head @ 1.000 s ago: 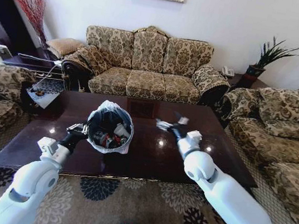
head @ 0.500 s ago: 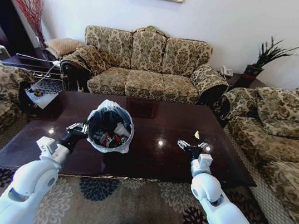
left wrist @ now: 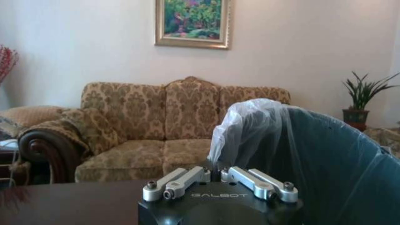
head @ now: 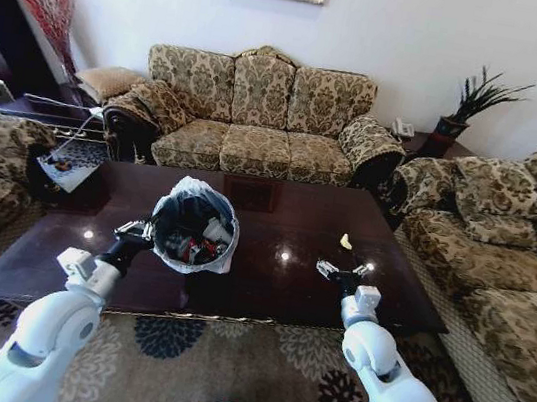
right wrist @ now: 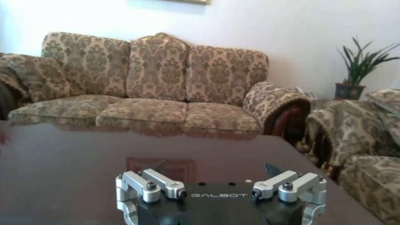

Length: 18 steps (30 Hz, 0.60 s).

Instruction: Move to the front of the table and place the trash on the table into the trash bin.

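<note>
The right hand (head: 341, 272) has been drawn back from mid-counter, fingers spread and empty — the pale yellowish scrap (head: 345, 241) remains on the counter (head: 265, 292), while the trash bin (head: 194, 228) is pinched at its rim by the left hand (head: 132, 233).

Both white arms reach forward from the body, elbows bent low. The left hand (head: 132, 232) sits at about ten o'clock, its fingers drawn together. The right hand (head: 341, 271) sits at about two o'clock, fingers spread wide apart.

Bright, even daylight; wide-angle head view.
Point glare on the glossy table (head: 274, 232); edges bow outward; wrist views slightly soft.
</note>
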{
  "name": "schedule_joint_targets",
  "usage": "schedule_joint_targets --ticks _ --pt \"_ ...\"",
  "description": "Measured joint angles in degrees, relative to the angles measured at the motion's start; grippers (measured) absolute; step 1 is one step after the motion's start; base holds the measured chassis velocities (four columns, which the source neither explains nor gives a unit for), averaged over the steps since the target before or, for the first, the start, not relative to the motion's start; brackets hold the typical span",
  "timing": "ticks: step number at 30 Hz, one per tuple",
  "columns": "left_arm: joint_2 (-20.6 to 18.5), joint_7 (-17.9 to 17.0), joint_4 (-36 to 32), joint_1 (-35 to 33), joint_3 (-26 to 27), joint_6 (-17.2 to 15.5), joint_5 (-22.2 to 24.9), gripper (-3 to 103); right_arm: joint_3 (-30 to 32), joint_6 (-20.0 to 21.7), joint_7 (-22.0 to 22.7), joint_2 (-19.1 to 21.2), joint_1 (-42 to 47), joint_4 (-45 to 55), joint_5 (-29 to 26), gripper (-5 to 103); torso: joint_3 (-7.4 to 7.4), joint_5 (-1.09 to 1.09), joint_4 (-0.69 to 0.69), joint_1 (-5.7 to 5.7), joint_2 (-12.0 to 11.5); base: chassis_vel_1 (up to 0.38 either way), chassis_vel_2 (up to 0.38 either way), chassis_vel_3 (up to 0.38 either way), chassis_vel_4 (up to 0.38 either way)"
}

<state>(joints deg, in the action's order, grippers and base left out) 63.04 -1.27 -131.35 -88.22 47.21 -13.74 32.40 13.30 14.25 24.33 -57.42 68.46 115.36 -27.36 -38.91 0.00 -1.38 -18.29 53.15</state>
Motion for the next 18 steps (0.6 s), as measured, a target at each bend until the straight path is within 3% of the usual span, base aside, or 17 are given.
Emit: schedule_joint_targets --ticks 10,14,18 --pt "0.2 0.4 -0.2 -0.4 0.1 0.3 -0.2 2 -0.2 -0.3 -0.2 -0.7 -0.4 -1.0 -0.9 100 0.0 0.03 -0.01 0.01 0.0 -0.34 -0.289 0.333 0.279" --pt "0.2 0.5 -0.3 -0.4 0.1 0.4 -0.3 2 -0.7 -0.7 -0.2 -0.8 -0.8 -1.7 0.7 100 0.0 -0.04 0.02 0.01 0.0 -0.442 -0.283 0.414 0.269" --pt "0.6 0.6 -0.5 -0.3 -0.3 0.5 -0.6 2 -1.4 -2.1 0.0 -0.7 -1.3 -3.0 3.7 100 -0.01 0.07 -0.02 -0.02 0.0 -0.331 -0.173 0.366 0.205"
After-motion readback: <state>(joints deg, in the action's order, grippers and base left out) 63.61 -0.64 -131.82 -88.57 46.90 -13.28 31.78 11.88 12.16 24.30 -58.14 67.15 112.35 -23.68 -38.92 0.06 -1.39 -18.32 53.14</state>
